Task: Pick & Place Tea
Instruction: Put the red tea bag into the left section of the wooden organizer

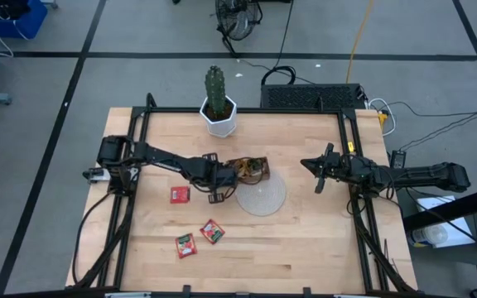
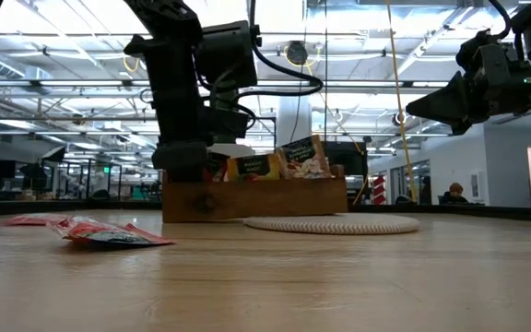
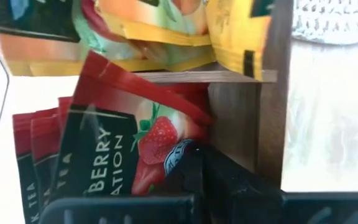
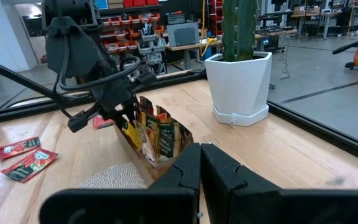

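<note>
The brown wooden tray (image 1: 253,169) stands mid-table and holds upright tea sachets, orange-yellow ones (image 3: 166,37) in one compartment and red ones (image 3: 42,155) in the other. My left gripper (image 1: 228,177) points steeply down into the tray's left end, fingers nearly together at the front red sachet (image 3: 135,137). Three more red sachets (image 1: 180,194) (image 1: 212,231) (image 1: 186,246) lie flat on the table near the front left. My right gripper (image 1: 316,171) hovers shut and level at the right, holding nothing. My left gripper has the front red sachet's lower corner (image 3: 174,163) at its fingertips, coming from above and slanting down into the compartment. The dark fingers (image 3: 229,180) hide the exact place of contact. The sachet stands upright against the other red ones, beside the wooden divider (image 3: 229,78).
A round white woven mat (image 1: 262,197) lies against the tray's near right side. A cactus in a white pot (image 1: 219,112) stands at the far edge. A black frame (image 1: 350,149) borders the table. Bare wood stretches along the front right.
</note>
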`<state>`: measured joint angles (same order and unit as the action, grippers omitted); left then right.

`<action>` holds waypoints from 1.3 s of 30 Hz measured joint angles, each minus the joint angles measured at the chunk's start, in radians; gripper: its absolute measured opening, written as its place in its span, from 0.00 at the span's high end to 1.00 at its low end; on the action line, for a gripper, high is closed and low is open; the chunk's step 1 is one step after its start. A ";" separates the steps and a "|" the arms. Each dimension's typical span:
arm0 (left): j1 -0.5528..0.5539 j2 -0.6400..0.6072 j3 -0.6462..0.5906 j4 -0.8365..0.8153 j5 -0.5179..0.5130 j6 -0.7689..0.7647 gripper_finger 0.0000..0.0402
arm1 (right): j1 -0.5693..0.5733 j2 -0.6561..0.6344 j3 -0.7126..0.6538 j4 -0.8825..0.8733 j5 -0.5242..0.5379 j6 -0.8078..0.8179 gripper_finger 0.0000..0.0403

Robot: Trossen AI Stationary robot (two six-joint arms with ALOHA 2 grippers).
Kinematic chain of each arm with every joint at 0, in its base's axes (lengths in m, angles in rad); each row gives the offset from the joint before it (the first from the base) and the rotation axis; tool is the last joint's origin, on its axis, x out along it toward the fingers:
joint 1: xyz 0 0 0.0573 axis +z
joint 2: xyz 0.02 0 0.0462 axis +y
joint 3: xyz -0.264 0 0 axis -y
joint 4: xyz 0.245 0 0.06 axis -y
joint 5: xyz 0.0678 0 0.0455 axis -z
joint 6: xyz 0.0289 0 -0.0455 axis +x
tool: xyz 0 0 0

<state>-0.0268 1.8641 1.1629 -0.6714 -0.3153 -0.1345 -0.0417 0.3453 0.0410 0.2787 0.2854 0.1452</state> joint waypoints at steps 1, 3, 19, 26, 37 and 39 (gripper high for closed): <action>-0.002 0.000 0.000 -0.006 0.000 -0.001 0.96 | 0.000 0.000 0.000 0.000 0.000 0.000 1.00; -0.002 0.000 0.001 -0.016 0.003 -0.001 0.97 | 0.000 0.000 0.000 0.000 0.000 0.000 1.00; -0.009 -0.005 0.024 -0.054 0.045 0.011 0.71 | 0.000 0.000 0.000 0.000 0.000 0.000 1.00; -0.016 0.001 0.089 -0.121 0.054 0.017 0.71 | 0.000 0.000 0.000 0.000 0.000 0.000 1.00; -0.015 0.001 0.103 -0.153 0.053 0.016 0.72 | 0.000 0.000 0.000 0.000 0.000 0.000 1.00; -0.015 0.001 0.103 -0.157 0.059 0.010 0.72 | 0.000 0.000 0.000 0.000 0.000 0.000 1.00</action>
<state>-0.0422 1.8648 1.2659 -0.8282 -0.2558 -0.1249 -0.0415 0.3450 0.0410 0.2789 0.2852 0.1450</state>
